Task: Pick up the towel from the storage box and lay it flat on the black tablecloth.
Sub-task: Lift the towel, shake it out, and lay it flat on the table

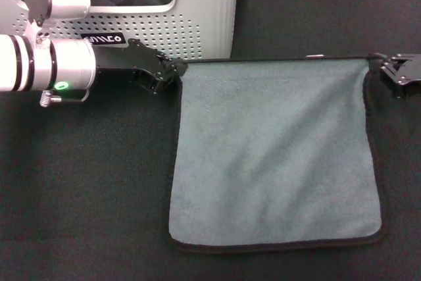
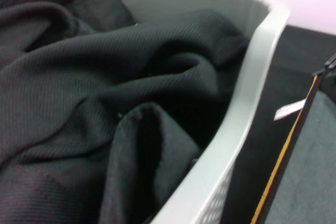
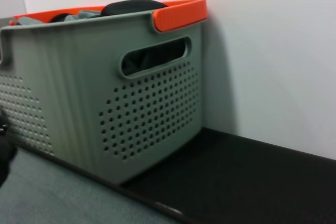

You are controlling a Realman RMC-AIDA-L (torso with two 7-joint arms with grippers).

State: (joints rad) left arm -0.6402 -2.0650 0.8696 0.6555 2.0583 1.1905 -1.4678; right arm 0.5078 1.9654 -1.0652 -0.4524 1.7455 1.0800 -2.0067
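Grey-green fleece towel lay spread on the black tablecloth, just in front of the storage box, far edge running level w/ box's front wall. Left gripper sat at towel's far-left corner, beside the box front; right gripper at far-right corner, well to the right of the box. Jaws of both looked pressed on the black hem at those corners, pinching the towel, tho the right one's contact was partly hard to read.

Step judged: final lay-down, nearly done. To do well: keep far edge taut between the two arms, lower both corners together onto the cloth, then part jaws and lift straight up so hem isn't dragged or flipped. Slight curl along the right hem near the right gripper — worth easing outward before letting go.

Orientation: towel approx. square, no strong long axis; sides ran roughly parallel & square to box front, near edge toward robot. Dark cloths sat inside box.
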